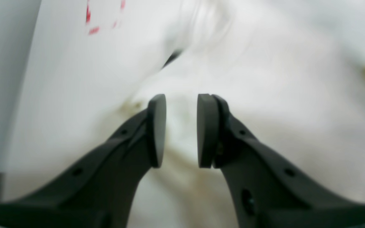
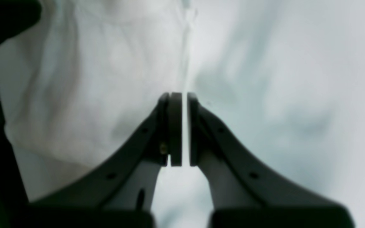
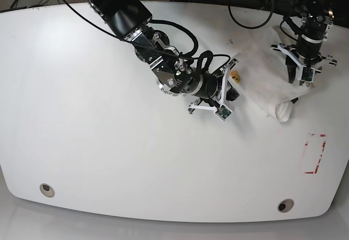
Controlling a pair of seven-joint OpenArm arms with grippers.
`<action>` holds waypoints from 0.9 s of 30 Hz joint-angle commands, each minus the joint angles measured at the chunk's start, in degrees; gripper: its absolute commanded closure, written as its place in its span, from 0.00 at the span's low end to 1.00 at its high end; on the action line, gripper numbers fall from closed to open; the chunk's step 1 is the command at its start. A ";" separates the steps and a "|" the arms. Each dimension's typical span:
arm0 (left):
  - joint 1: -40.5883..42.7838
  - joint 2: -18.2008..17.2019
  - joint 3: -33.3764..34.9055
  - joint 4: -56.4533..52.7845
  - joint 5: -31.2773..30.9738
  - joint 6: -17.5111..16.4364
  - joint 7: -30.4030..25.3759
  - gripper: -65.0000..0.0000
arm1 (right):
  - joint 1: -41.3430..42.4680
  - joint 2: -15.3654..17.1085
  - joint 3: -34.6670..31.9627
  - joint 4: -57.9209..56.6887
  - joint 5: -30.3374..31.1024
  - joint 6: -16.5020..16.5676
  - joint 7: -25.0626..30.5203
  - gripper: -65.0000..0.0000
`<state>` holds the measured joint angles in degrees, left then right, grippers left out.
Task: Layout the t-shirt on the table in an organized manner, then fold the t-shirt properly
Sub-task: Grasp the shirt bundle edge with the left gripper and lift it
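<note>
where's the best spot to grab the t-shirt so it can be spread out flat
Probably the rolled, bunched edge of the t-shirt, nearest the red tape outline. It stands proud of the table, so a gripper could come down from above and pinch it; the flat areas offer no fold.

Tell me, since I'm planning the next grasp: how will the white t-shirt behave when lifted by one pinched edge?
The t-shirt lies crumpled with a rolled edge, so it probably hangs limp instead of holding shape. Its thin wrinkled cloth looks light. On the glossy table it would likely drag and bunch rather than slide flat.
</note>
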<state>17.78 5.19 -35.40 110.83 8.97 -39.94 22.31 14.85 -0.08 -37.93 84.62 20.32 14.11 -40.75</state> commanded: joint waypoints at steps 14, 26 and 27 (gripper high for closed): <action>1.60 3.81 -0.51 -1.68 7.16 18.98 -2.48 0.78 | -0.57 0.38 0.17 1.23 0.65 0.26 1.41 0.97; -0.68 3.81 0.01 -6.52 7.25 22.41 -2.39 0.77 | -2.32 2.23 0.26 3.95 0.83 0.18 1.41 0.97; -1.39 3.81 -0.08 -8.45 7.42 22.41 -2.13 0.77 | -2.50 2.67 0.35 4.83 0.74 0.18 1.41 0.97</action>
<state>17.89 9.21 -35.48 104.36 16.51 -17.85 21.06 11.60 2.72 -37.76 86.72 20.71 13.89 -40.73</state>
